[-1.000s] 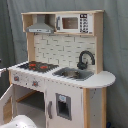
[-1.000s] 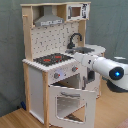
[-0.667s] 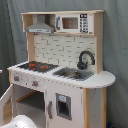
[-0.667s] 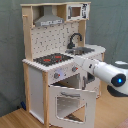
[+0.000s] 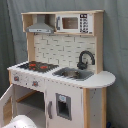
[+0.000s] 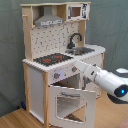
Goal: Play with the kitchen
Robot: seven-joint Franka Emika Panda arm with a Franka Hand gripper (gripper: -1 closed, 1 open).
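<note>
the kitchen [image 6: 60, 65] stands on the floor with its oven door [image 6: 70, 102] hanging open, and the arm [image 6: 100, 77] reaches toward the knobs [image 6: 56, 75]; its claw cannot be judged, so it should approach slowly.

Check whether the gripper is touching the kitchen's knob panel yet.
Cannot tell. In the second exterior view the arm ends at the kitchen front, but neither view shows contact or a gap.

kitchen [image 6: 50, 70] on wooden floor [image 6: 15, 119]
</note>
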